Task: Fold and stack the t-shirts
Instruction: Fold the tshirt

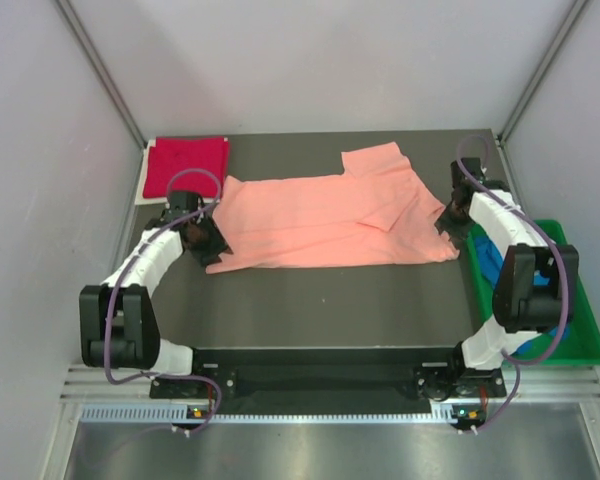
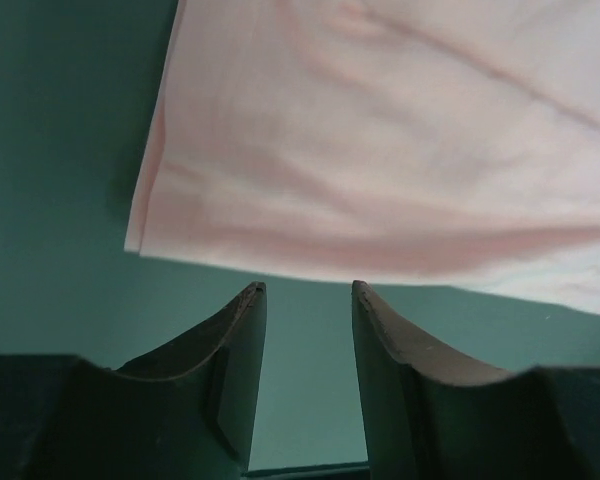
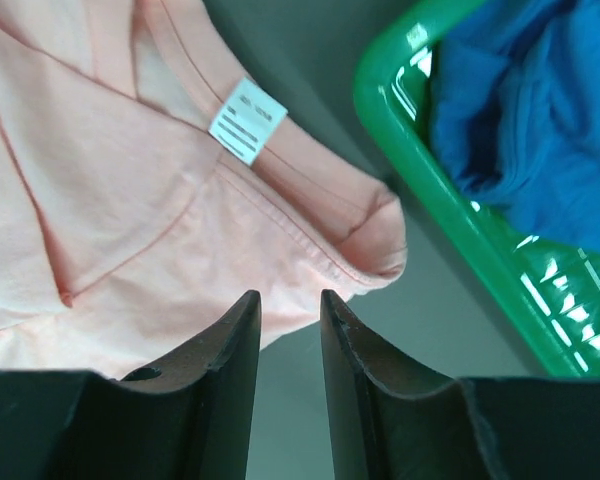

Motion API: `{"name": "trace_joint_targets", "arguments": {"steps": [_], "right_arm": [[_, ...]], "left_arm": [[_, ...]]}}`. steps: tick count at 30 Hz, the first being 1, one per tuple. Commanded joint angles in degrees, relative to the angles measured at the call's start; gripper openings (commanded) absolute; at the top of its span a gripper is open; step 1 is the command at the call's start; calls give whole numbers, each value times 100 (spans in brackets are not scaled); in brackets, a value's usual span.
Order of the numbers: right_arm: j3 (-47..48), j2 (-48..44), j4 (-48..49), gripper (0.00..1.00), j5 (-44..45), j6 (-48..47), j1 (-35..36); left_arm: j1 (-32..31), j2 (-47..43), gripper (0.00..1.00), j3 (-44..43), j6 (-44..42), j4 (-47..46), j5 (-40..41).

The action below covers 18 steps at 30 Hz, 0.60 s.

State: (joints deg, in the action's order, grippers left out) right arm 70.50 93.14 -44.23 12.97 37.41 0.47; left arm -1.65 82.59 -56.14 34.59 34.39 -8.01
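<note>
Lying folded, crimson-red cotton t-shirt [image 1: 185, 166]: a neat square at the far-left corner of the salmon-pink cotton t-shirt [image 1: 330, 215]. Their edges run just beside each other; whether they touch cannot be told.
Left gripper [image 1: 208, 245]: at the pink tee's left edge, by its near-left corner. The wrist view shows the black fingers parted around bare table, grasping nothing [image 2: 308, 290]. The tips stop just short of the tee's hem [image 2: 380, 150].
Salmon-pink tee: spread across the middle of the dark table [image 1: 330, 300], roughly flat. One sleeve pokes out along its far edge, and loose folds gather toward its right side.
Open room: a broad bare strip of table runs along the pink tee's near edge. A narrower bare strip runs along its far edge.
Right gripper [image 1: 450, 222]: at the pink tee's right edge, fingers a narrow gap apart and released, table showing between them [image 3: 290, 297]. The collar corner [image 3: 110, 200] with its white label [image 3: 247, 120] lies just beyond the tips.
Green plastic tray [image 1: 580, 330]: right of the pink tee, with a slim band of table between its rim [image 3: 400, 150] and the collar.
Bright blue cotton t-shirt [image 1: 492, 262]: crumpled inside that tray, apart from the pink tee [image 3: 530, 110].
</note>
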Motion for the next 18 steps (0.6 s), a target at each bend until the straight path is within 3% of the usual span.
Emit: {"name": "trace_joint_targets", "arguments": {"steps": [1,4,7,18], "right_arm": [[-176,-24,-7,32,-120,574,-3],[-273,28,28,32,-93,671,-3],[-344,55,-16,33,100,680,-3],[-871,310,502,39,460,689,-3]], "left_arm": [[-2,-444,45,567,179,-512,-341],[-2,-585,48,972,312,-802,-429],[-63,-647,62,1114,224,-785,-62],[-81,-753,65,1589,531,-1268,308]]}}
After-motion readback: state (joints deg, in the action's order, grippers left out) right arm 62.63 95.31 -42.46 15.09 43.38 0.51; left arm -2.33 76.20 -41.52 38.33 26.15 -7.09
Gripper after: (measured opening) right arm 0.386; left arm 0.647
